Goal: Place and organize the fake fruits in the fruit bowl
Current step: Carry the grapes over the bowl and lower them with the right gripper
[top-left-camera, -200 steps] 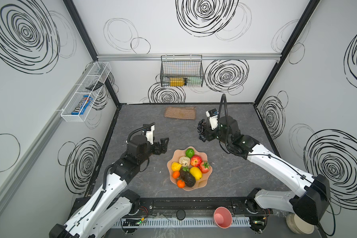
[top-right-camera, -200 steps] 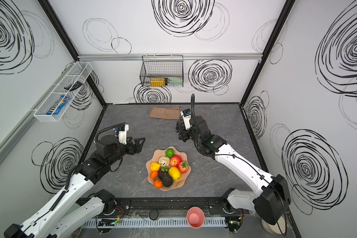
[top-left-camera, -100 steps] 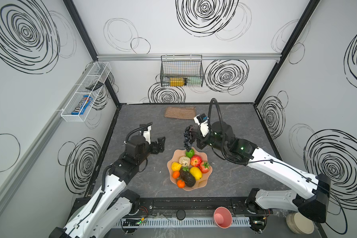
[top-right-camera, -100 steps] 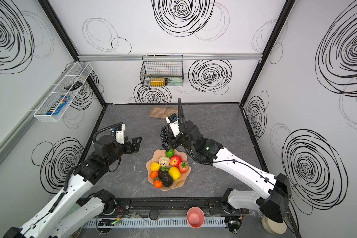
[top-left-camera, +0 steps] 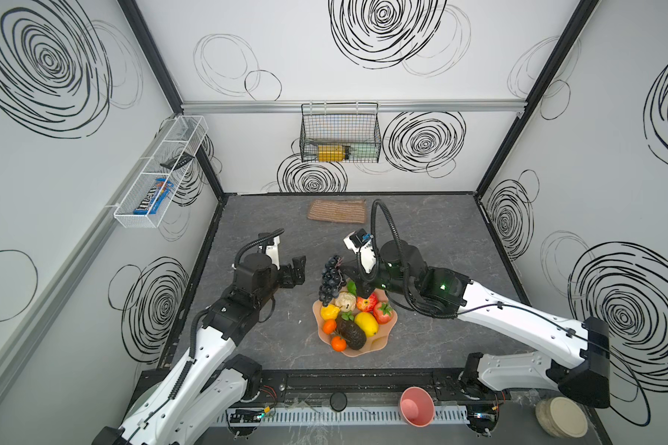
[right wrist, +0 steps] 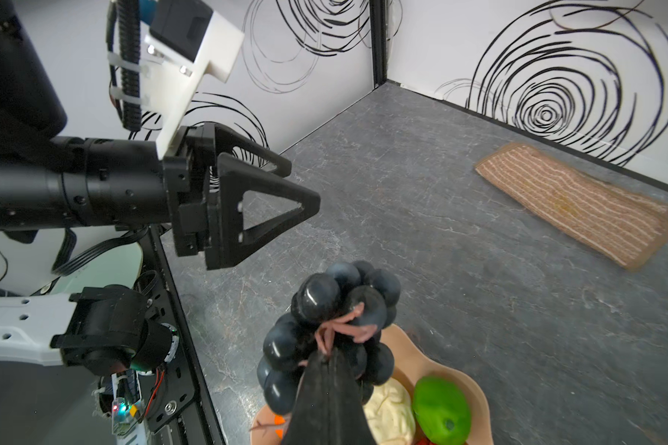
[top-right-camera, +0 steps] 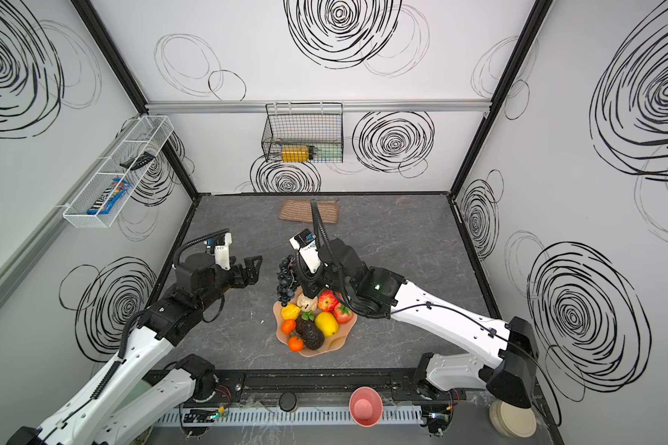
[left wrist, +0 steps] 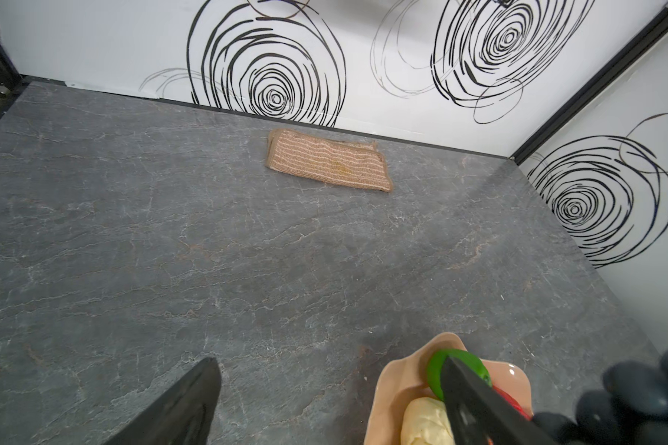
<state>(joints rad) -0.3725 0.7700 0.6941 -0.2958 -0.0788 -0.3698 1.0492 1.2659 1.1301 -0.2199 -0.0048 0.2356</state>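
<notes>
The bunch of black grapes (right wrist: 324,308) is smooth, glossy plastic. The peach-pink scalloped bowl (top-left-camera: 378,341) looks smooth with a soft sheen, and the yellow lemon (top-left-camera: 366,323) in it is shinier. The tan woven mat (left wrist: 326,160) is coarse, ribbed cloth. The grey veined tabletop (left wrist: 132,231) is matt and stone-like.

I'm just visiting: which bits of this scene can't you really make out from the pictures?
- Lime: in a top view, mostly hidden behind the right gripper.
- Wire basket contents: too small, behind mesh.
- Fruit bowl: cut off by the left wrist view's edge; in both top views, part of its far rim is behind the grape bunch.
</notes>
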